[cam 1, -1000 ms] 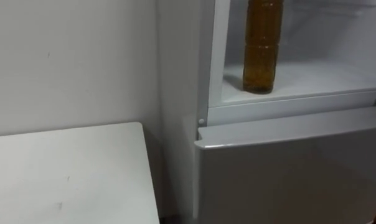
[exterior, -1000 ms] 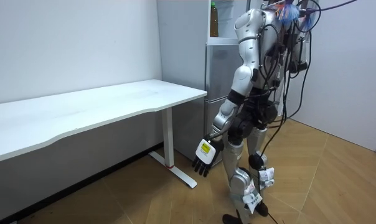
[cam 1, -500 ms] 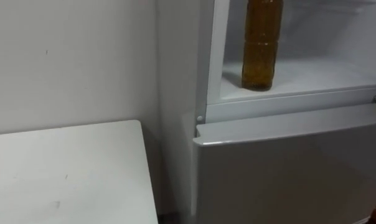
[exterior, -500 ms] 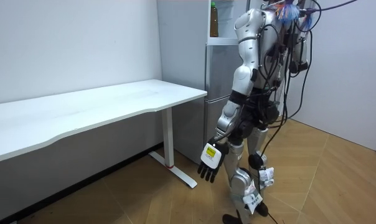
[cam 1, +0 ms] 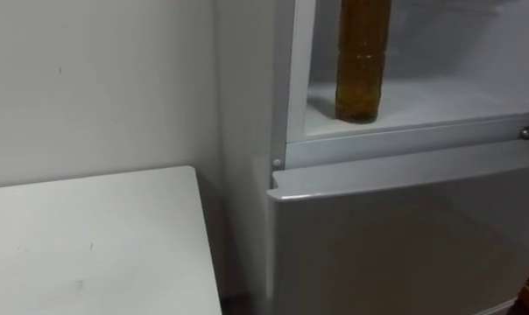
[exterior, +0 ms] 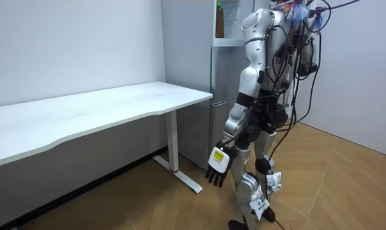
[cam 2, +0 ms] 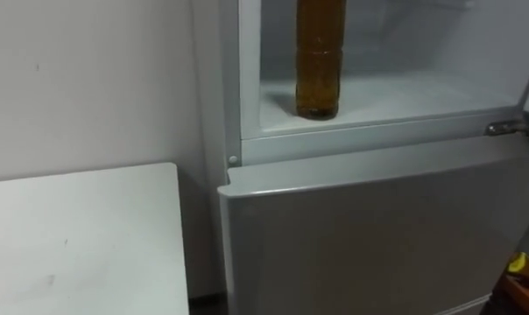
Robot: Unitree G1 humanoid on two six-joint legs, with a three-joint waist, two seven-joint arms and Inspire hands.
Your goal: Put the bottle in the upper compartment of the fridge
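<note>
Amber bottle (cam 1: 363, 61) stands upright at one o'clock in the open upper fridge compartment (cam 1: 440, 94) (placing looks done; closing up may remain). The left hand (exterior: 217, 167) hangs empty, fingers relaxed.

A long white table (exterior: 103, 108) on white legs stands against a plain pale wall (exterior: 71, 45), and a wood-plank floor (exterior: 353, 185) runs to a second pale wall (exterior: 359, 70) at the room view's right.
</note>
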